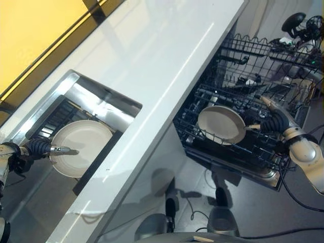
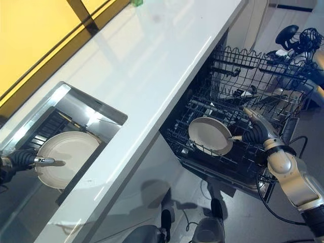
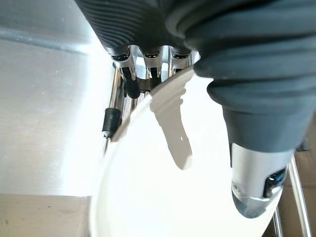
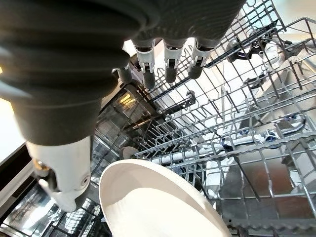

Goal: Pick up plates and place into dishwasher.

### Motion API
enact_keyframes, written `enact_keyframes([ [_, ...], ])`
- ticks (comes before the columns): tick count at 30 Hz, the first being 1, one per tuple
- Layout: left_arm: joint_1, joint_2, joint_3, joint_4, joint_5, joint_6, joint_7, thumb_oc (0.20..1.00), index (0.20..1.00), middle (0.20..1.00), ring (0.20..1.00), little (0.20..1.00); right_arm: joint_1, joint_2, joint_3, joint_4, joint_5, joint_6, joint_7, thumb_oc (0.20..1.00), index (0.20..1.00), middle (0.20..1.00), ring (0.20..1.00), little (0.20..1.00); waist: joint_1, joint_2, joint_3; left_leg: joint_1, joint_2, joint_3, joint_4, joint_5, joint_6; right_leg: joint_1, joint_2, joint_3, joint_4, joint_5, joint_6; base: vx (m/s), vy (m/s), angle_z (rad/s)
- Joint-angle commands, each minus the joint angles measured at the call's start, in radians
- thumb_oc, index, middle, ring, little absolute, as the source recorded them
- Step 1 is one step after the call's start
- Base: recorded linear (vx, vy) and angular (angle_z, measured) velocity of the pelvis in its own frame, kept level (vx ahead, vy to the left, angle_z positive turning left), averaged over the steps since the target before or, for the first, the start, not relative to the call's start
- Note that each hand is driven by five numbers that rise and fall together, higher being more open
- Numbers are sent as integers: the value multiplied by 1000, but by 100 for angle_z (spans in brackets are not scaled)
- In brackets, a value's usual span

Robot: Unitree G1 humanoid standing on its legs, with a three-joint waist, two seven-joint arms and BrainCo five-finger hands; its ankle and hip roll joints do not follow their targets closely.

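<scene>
A white plate (image 1: 83,147) stands tilted in the steel sink (image 1: 76,83). My left hand (image 1: 40,148) is open around its rim, with the thumb (image 3: 256,187) on the face and the fingers (image 3: 131,81) behind the edge. A second white plate (image 1: 220,124) stands on edge in the dishwasher's lower rack (image 1: 238,157). My right hand (image 1: 276,121) is open just to the right of that plate (image 4: 158,207). Its thumb (image 4: 64,182) is close beside the rim and its fingers (image 4: 170,69) are straight above the rack wires.
A long white countertop (image 1: 167,66) runs between the sink and the pulled-out dishwasher. The upper rack (image 1: 263,55) sits behind and above my right hand. A dark slatted grid (image 1: 55,119) lies in the sink behind the plate. Dark floor lies below the racks.
</scene>
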Motion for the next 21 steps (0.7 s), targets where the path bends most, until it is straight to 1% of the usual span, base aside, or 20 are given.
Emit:
enact_keyframes([
  [1, 62, -42, -133, -138, -62, -47, -145, 200, 200, 200, 200, 200, 26, -29, -14, -63, 27, -22, -36, 1000, 1000, 1000, 1000, 1000, 14, -68, -80, -89, 26, -8, 70, 8, -34, -79, -51, 34, 183, -103, 81, 17, -61, 3],
  [5, 60, -15, -141, -195, -76, -52, -157, 200, 200, 200, 200, 200, 43, -16, -12, -56, 32, -26, -51, 1000, 1000, 1000, 1000, 1000, 22, -75, -92, -82, 32, -14, 69, 3, -35, -71, -50, 29, 182, -103, 85, 26, -66, 8],
  [11, 52, 9, -152, -210, -78, -55, -155, 200, 200, 200, 200, 200, 56, -12, 1, -53, 47, -27, -69, 1000, 1000, 1000, 1000, 1000, 28, -86, -108, -68, 40, -19, 63, -1, -36, -60, -46, 25, 179, -103, 89, 34, -52, 3],
  [15, 66, 23, -133, -216, -81, -71, -142, 200, 200, 200, 200, 200, 78, -5, -1, -65, 52, -20, -79, 1000, 1000, 1000, 1000, 1000, 33, -94, -118, -61, 46, -22, 60, -2, -36, -54, -44, 21, 178, -104, 92, 35, -53, 5],
  [17, 70, 34, -123, -224, -81, -76, -107, 200, 200, 200, 200, 200, 84, -2, -2, -66, 58, -20, -89, 1000, 1000, 1000, 1000, 1000, 36, -97, -121, -57, 49, -26, 56, -3, -37, -50, -42, 19, 177, -104, 92, 21, -51, -1],
  [18, 71, 39, -107, -224, -71, -89, -65, 200, 200, 200, 200, 200, 92, 4, -6, -67, 59, -20, -100, 1000, 1000, 1000, 1000, 1000, 41, -100, -125, -54, 51, -30, 54, -2, -37, -46, -41, 16, 175, -105, 91, 17, -45, -1],
  [21, 80, 48, -64, -229, -74, -103, -9, 200, 200, 200, 200, 200, 110, 15, -19, -77, 55, -15, -107, 1000, 1000, 1000, 1000, 1000, 50, -104, -131, -52, 55, -36, 50, 1, -39, -41, -39, 11, 172, -106, 91, 11, -40, 4],
])
